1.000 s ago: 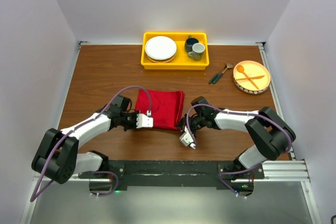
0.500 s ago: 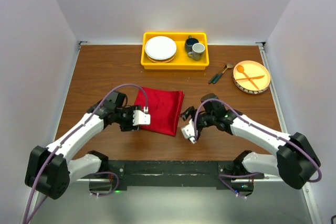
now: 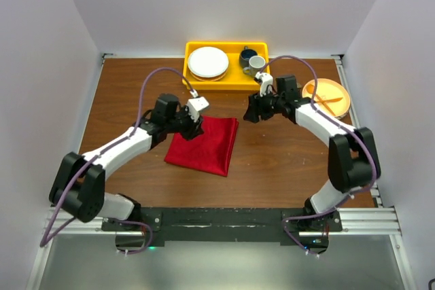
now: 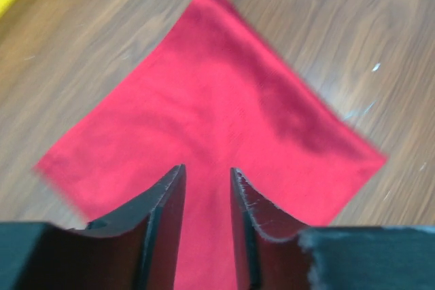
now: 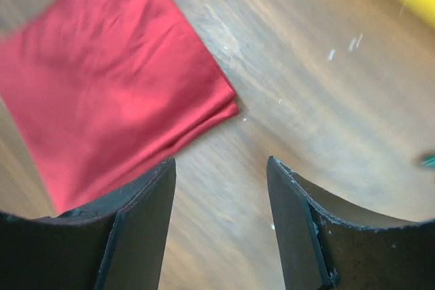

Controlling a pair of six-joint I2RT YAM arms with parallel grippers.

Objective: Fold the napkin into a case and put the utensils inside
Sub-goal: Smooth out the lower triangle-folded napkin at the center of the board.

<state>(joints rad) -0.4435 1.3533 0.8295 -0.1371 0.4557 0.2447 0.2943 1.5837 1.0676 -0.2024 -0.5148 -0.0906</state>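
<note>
Napkin (image 3: 202, 145) – red cloth, lying flat on the wooden desk (image 3: 292, 161), left of centre and on the near side of the yellow tray (image 3: 228, 85). It is folded: at its far right corner the right wrist view shows layered edges stacked one upon another. The outline is roughly four-sided and sits skewed to the desk edges. No part of it is lifted, and neither tool has hold of it.

Left tool (image 3: 195, 112) – positioned over the far left corner of the napkin. In the left wrist view its two dark fingers (image 4: 166, 225) stand a narrow gap apart, with only the red cloth visible below them through the gap. Nothing is pinched.

Right tool (image 3: 253, 110) – positioned to the right of the napkin's far right corner, over bare wood and apart from the cloth. Its fingers (image 5: 139, 229) are spread wide, with nothing between them. A small green sliver shows at the right edge of the right wrist view; what it is cannot be told.

Other items – the tray at the far edge holds stacked white plates (image 3: 208, 62) on its left side and two mugs (image 3: 253, 64) on its right. An orange plate (image 3: 340, 103) sits near the far right corner of the desk, partly covered by the right arm.
</note>
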